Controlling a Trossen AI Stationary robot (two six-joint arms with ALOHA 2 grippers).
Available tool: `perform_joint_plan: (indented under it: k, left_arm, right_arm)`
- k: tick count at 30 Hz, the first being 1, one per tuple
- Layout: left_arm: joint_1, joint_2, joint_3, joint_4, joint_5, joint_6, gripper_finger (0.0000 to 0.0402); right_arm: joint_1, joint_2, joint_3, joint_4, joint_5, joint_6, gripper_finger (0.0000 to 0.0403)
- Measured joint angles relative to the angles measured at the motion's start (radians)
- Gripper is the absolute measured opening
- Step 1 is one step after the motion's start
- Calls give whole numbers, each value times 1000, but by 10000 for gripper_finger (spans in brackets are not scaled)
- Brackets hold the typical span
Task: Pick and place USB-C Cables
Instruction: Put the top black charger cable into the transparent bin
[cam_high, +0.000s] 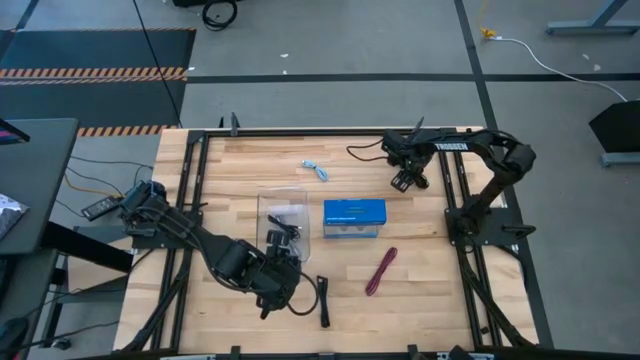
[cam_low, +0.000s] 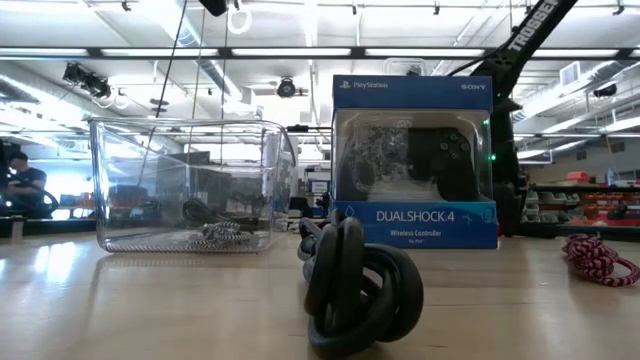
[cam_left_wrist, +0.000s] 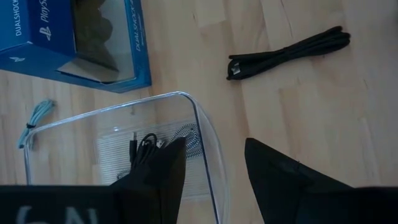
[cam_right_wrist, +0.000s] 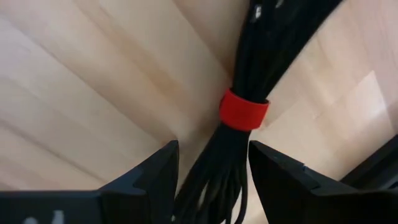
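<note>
My right gripper (cam_right_wrist: 213, 155) (cam_high: 406, 176) is low over the table's far right part, closing on the black-and-red cable (cam_right_wrist: 239, 112). My left gripper (cam_left_wrist: 214, 146) (cam_high: 283, 262) hovers open and empty above the near end of the clear tray (cam_high: 283, 213). A black cable (cam_left_wrist: 144, 149) and a grey braided coil (cam_left_wrist: 189, 140) lie in the tray. A second black cable (cam_high: 323, 300) (cam_left_wrist: 289, 53) (cam_low: 360, 290) lies near the table's near edge. The maroon-pink cable (cam_high: 381, 270) (cam_low: 598, 260) lies right of it. The light blue cable (cam_high: 316, 171) (cam_left_wrist: 36, 121) lies beyond the tray. My right gripper has the black-and-red cable between its two fingers (cam_right_wrist: 158, 174), just short of the red band (cam_right_wrist: 244, 109). The strands (cam_right_wrist: 214, 180) fill part of the gap between them, and the fingers lie along the bundle. It is not yet lifted clear of the wood.
The blue DualShock box (cam_high: 354, 217) (cam_low: 415, 160) stands right of the tray, between the two grippers. Dark frame rails (cam_high: 455, 200) run along the table's sides. Bare wood (cam_high: 420, 290) lies toward the near right corner.
</note>
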Motion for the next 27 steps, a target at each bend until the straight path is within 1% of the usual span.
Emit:
perform_joint_plan:
  k: [3, 6, 8, 12, 13, 15, 18, 20, 23, 27]
  left_arm:
    - [-2, 0, 0, 0, 0, -1, 171]
    - [-2, 0, 0, 0, 0, -1, 171]
    - [-2, 1, 0, 0, 0, -1, 171]
    - [-1, 1, 1, 0, 0, -1, 171]
    - [-1, 1, 1, 0, 0, -1, 171]
    - [-1, 1, 1, -2, 0, 0, 171]
    - [1, 1, 1, -4, -4, 0, 171]
    - [2, 1, 1, -9, -22, 1, 171]
    - [5, -3, 1, -32, -60, 7, 171]
    - [31, -33, 2, -76, -109, 12, 171]
  right_arm:
    - [-8, -2, -1, 1, 6, 2, 189]
    - [-18, -2, -1, -1, 12, 2, 158]
    - [-21, -2, -1, -1, 13, 1, 126]
    - [-22, -2, -1, -3, 14, -8, 42]
    - [-23, -3, 0, -6, 14, -18, 26]
    - [-22, -3, 10, -10, 15, -26, 21]
    - [-22, -3, 55, -36, 13, -29, 32]
    - [-20, -15, 91, -72, 13, -31, 32]
    - [-1, -61, 157, -107, 23, -46, 19]
    - [32, -151, 252, -151, 36, -51, 19]
